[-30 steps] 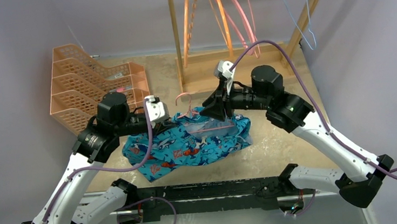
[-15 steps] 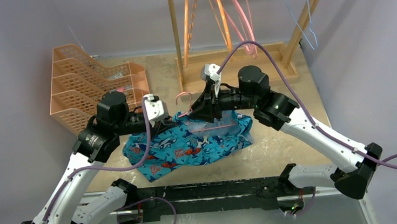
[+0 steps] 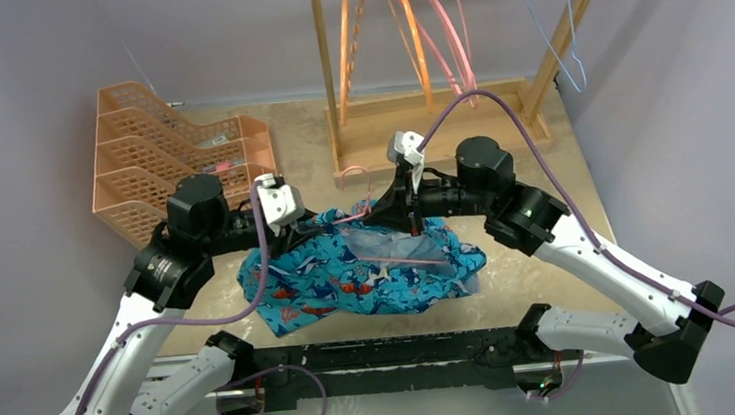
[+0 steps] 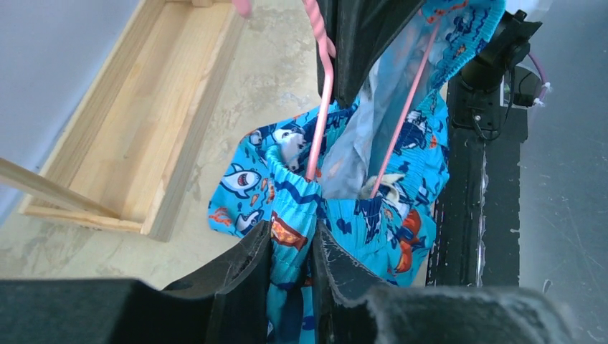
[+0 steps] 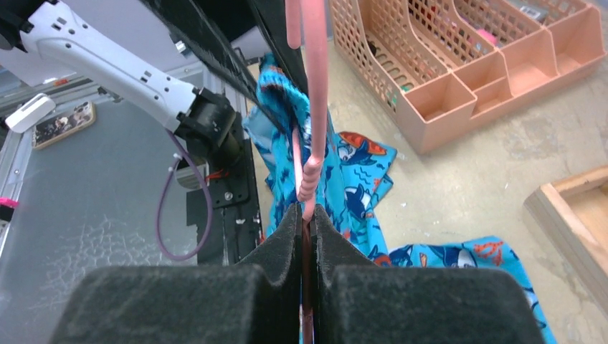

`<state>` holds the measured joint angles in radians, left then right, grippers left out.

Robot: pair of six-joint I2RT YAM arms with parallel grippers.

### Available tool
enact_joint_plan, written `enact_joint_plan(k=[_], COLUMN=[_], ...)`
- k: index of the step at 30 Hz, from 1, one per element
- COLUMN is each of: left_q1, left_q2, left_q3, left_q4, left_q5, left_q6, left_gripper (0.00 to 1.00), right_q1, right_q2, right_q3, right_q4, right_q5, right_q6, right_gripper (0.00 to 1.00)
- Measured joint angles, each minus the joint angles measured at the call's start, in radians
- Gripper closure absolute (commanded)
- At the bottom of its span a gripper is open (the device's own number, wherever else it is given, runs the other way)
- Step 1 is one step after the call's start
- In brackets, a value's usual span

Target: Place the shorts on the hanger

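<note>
Across the centre of the overhead view, on the beige table [image 3: 518, 255], the shorts [image 3: 350, 281] lie bunched, their upper edge lifted between my two wrists. Behind them, at upper centre, stands the wooden rack base [image 3: 436, 121], and at upper left the orange desk tray [image 3: 148, 156]. Up through the open waistband rises the pink hanger [image 5: 315, 93], its two arms running down inside the fabric. Its neck is clamped in my right gripper [image 5: 307, 215], whose fingers press tight on it. My left gripper [image 4: 292, 240] has its fingers set narrow, the elastic waistband pinched between them at the bottom of that wrist view.
</note>
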<state>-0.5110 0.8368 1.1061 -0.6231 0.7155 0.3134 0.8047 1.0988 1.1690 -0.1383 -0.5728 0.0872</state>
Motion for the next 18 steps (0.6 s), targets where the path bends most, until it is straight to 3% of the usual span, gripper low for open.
enact_joint_plan(k=[3, 9, 18], left_q1=[0.0, 0.0, 0.0], left_q2=[-0.015, -0.026, -0.013], left_q3=[0.026, 0.063, 0.096], left_q4=[-0.011, -0.032, -0.044], left_q5=[-0.01, -0.034, -0.086], left_q6=[-0.002, -0.004, -0.011], left_gripper=[0.88, 0.93, 0.91], right_q1=[0.0, 0.0, 0.0], right_q2=[-0.035, -0.122, -0.193], right_q3=[-0.032, -0.044, -0.04], right_q4=[-0.022, -0.082, -0.218], right_q5=[0.018, 0.059, 0.109], right_q6=[-0.006, -0.03, -0.095], right_gripper=[1.0, 1.0, 1.0])
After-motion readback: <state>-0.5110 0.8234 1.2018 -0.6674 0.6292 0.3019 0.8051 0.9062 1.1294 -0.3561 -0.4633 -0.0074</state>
